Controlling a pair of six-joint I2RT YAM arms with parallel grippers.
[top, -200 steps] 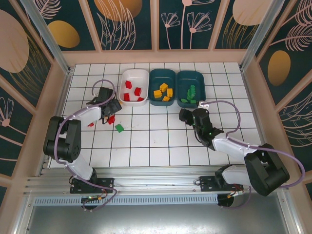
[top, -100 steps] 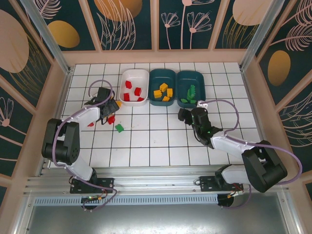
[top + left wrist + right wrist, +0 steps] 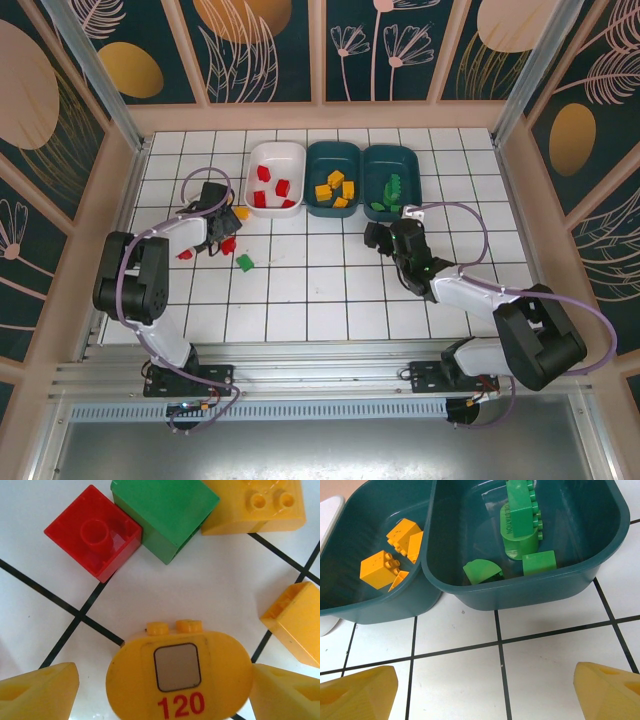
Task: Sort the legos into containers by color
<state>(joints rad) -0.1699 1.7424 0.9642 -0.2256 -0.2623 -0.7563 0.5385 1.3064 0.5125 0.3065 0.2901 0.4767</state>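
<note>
- Left gripper (image 3: 161, 692): angled down over the left part of the tabletop, jaws spread wide to either side of a yellow oval brick (image 3: 177, 680) printed "120", not clamped on it.
- Loose legos: red brick (image 3: 95, 532) touching green brick (image 3: 162, 510).
- Far edge: white bin (image 3: 277, 147) holds red, middle teal bin (image 3: 350, 605) yellow, right teal bin (image 3: 530, 592) green.
- Long green brick (image 3: 520, 520): raised lettering, only partly legible.
- Right gripper (image 3: 485, 692): low, facing the right teal bin, jaws wide, empty.

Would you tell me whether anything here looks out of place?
Nothing is missorted: the white bin holds red, the middle teal bin yellow, the right teal bin green. One loose red brick lies upside down.
</note>
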